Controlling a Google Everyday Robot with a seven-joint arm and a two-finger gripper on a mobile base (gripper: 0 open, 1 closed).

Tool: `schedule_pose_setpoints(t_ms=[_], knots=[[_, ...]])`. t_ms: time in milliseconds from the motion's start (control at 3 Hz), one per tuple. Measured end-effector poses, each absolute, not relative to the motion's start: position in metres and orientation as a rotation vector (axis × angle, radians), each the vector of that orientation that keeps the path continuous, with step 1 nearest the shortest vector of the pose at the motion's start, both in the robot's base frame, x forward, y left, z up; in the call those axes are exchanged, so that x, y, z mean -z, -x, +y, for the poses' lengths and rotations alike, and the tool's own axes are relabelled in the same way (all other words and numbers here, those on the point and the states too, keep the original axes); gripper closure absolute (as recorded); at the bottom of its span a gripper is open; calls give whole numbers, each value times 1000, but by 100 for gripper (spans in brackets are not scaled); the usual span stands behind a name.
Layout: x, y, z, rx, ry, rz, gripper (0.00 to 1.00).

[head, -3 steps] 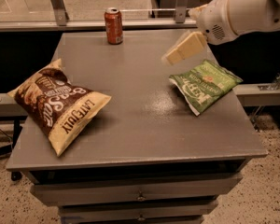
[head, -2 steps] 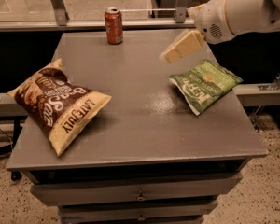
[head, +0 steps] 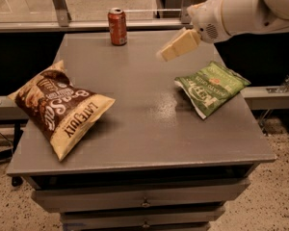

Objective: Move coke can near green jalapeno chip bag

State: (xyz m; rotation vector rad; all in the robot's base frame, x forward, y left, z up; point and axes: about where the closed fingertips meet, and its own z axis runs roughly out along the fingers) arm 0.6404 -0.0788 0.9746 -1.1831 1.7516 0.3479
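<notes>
A brown-and-cream Late July chip bag (head: 60, 109) lies on the left side of the grey drawer table (head: 144, 134), well apart from the gripper (head: 177, 46) hovering over its back right.

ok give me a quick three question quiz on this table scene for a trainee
1. True or false: the coke can lies on its side, touching the green jalapeno chip bag.
2. Where is the gripper? A) closed around the can B) in the air above the table, between the can and the green bag C) resting on the green bag
3. Which thing stands nearest the table's far edge?

Key
1. False: the can stands upright at the far edge, well apart from the bag.
2. B
3. The coke can
</notes>
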Motion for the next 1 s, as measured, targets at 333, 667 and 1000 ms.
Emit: schedule_pose_setpoints(t_ms=[333,667,1000], knots=[[-971,-691,-40,-396,1107,1682,0],[-962,-742,-9,-426,1059,1630,0],[-943,-793,14,-433,1026,1613,0]])
